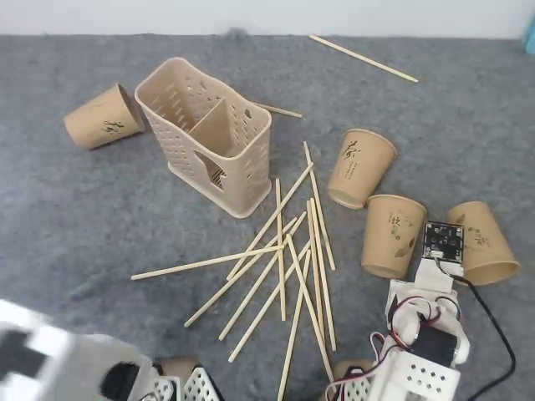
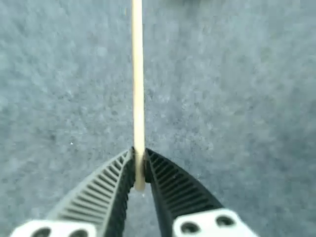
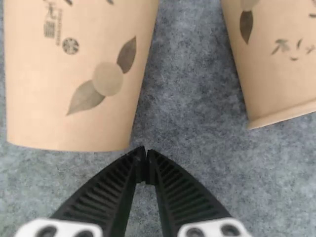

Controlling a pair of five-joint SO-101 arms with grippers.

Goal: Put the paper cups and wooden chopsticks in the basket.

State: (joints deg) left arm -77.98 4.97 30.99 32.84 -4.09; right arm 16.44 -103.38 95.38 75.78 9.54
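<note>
Closest in, the left gripper [image 2: 139, 165] is pinching the end of a pale wooden chopstick [image 2: 137, 74], ribbed black jaws closing right against it, and the stick is running straight away from the tips over the grey carpeted table [image 2: 237, 98]. The right gripper [image 3: 146, 163] is pressing its jaws together on nothing, and it is pointing at the strip of carpet between a leaf-printed brown paper cup [image 3: 74, 74] and a second brown paper cup [image 3: 276, 59], both lying on their sides just beyond the tips. From above, the right arm [image 1: 426, 334] is sitting at the near edge with those two cups [image 1: 393, 236] [image 1: 481, 242] flanking its wrist, while the arm in the near-left corner [image 1: 84, 363] is coming through as a blur, probably the left one. Mid-table, a loose heap of wooden chopsticks [image 1: 284, 259] is lying crisscrossed, and a third brown paper cup [image 1: 361, 167] is resting just beside its far end. Beyond the heap, the beige perforated plastic basket [image 1: 184, 138] is standing upright, with a fourth brown paper cup [image 1: 102, 117] lying near its left side. One short stick [image 1: 280, 110] is poking out behind the basket, and a lone chopstick [image 1: 364, 58] is lying well apart at the far edge.
</note>
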